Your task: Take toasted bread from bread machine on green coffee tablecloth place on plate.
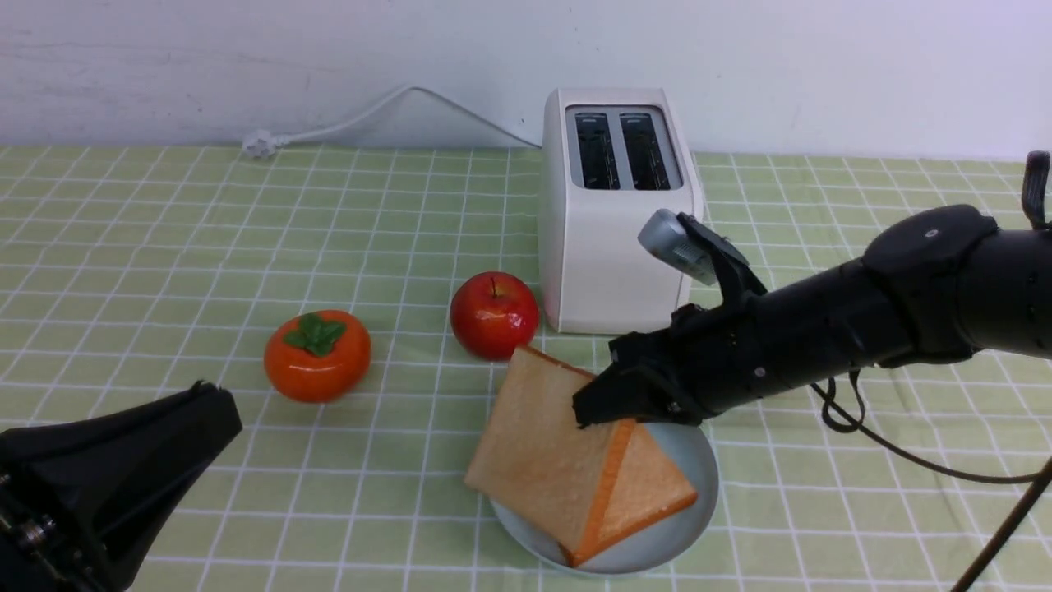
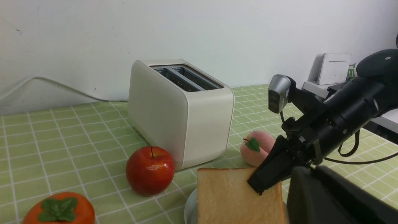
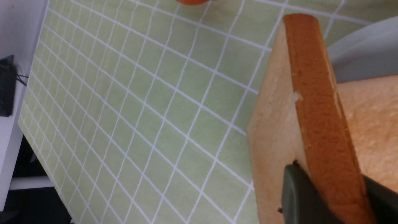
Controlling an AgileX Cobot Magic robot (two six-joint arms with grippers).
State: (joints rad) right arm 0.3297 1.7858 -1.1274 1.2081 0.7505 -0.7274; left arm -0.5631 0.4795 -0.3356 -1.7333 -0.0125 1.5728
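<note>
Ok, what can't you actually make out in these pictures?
- Peach: absent from the front view, apparently behind the right arm; only the left wrist view shows it.
- Plate: mostly covered by toast, front view.
- Flat toast slice: partly under the tilted toast slice, front view.
- Right tool: fingers cut off by the frame edge, right wrist view.
- Toaster slots: insides too dark, both views.

Glossy apple [image 1: 494,315], matt cloth [image 1: 164,230], porous toast [image 1: 538,448]
</note>
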